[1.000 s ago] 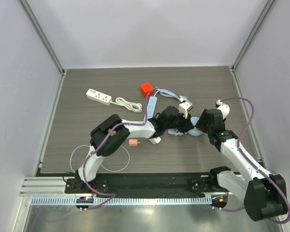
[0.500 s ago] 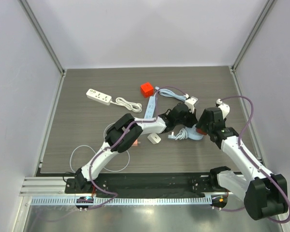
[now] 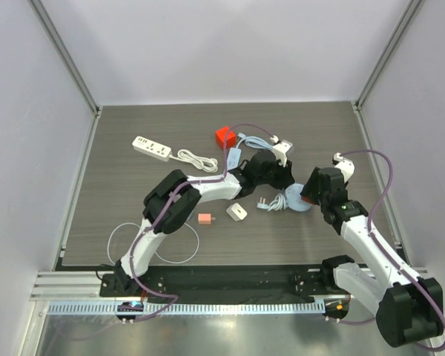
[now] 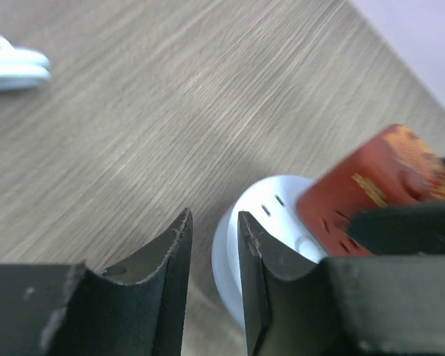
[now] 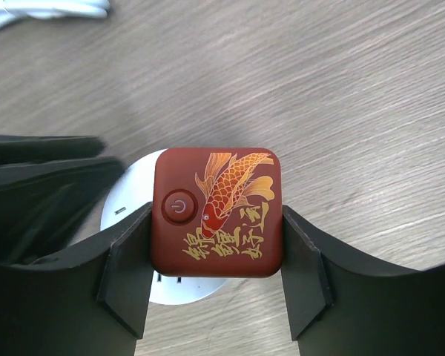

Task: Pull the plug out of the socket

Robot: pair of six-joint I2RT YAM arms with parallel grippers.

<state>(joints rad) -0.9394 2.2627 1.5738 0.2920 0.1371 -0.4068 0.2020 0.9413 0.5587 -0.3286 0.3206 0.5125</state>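
right gripper: pinching the red cube plug across two opposite side faces, pads flat on it, koi print and power button facing up. The cube sits over a round white base with slots in its face. Can't tell if it's seated on the base or lifted clear.

left gripper: fingers a narrow gap apart, nothing between them, tips hanging near the base's rim on the side away from the cube.

plug: white, lying on the table just left of the base in the top view. Prongs look exposed, and the cord is bunched between it and the base.

My read: it's the base's own cord plug, and the one to pull is the red cube, still at the base.

Handling:
- The white plug is light, hard plastic, smooth, with stiff prongs.
- The cord is soft and will drag or spring.
- If it needs grasping, take the body across its flat sides, close to the face, never by the cord.
- The cube is rigid and glossy. The side-face grip is right but needs a firm squeeze to resist a pull.

Risk: the bunched cord snagging a finger.
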